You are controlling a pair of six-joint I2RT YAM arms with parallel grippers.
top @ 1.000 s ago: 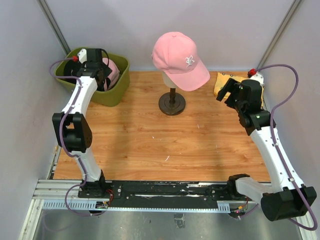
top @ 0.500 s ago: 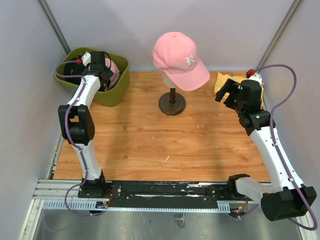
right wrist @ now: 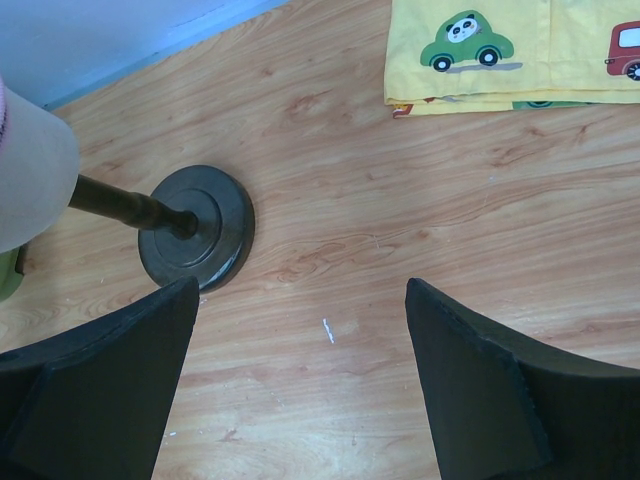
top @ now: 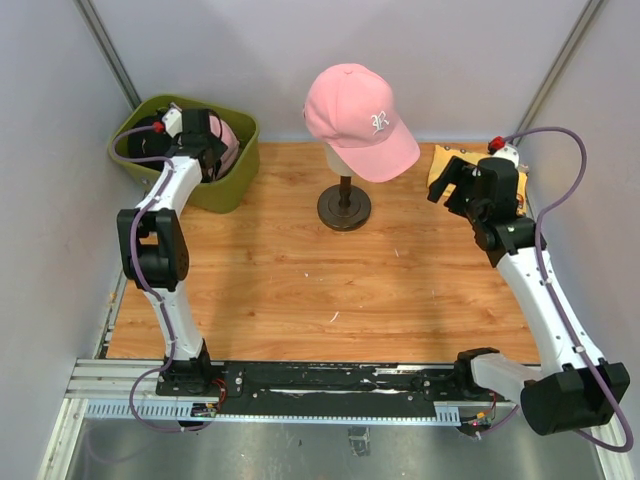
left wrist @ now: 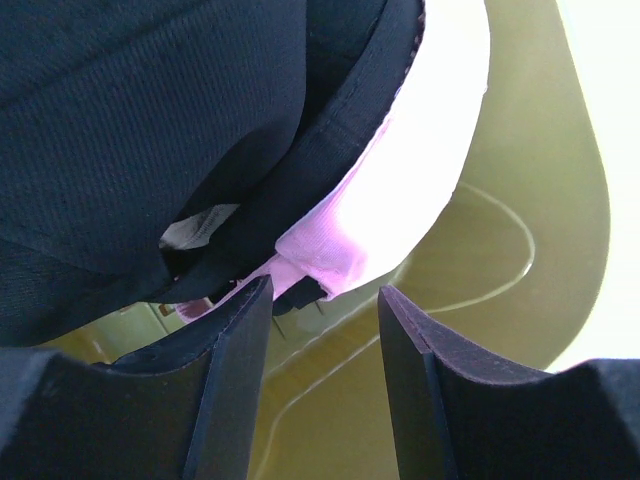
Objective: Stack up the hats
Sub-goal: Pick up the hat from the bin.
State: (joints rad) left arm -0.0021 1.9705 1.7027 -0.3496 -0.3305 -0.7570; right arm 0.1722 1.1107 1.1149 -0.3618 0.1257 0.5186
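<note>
**Top view.** The pink logo cap (top: 355, 110) sits on the mannequin head (top: 335, 160) at upper centre. The left hand (top: 205, 155) is down inside the olive bin (top: 225, 192) at upper left. The right hand (top: 448, 188) hovers at the right of the frame, near a yellow cloth (top: 440, 165) on the bench (top: 300, 270).

**Left wrist.** The fingers (left wrist: 235, 370) are spread with nothing pinched. Just beyond their tips lies the edge of a second pink cap (left wrist: 420, 150), tucked under a black cap (left wrist: 130, 120), both in the bin.
- Judgement: the crowns are soft, light fabric and will sag and drag on each other.
- The brim looks like the stiffest part, so pinch there or at the rim band.
- Take care not to catch the black cap's cloth as well.

**Right wrist.** The hand is spread wide and empty over bare wood. The stand base (right wrist: 195, 240) is at the left of the frame.
</note>
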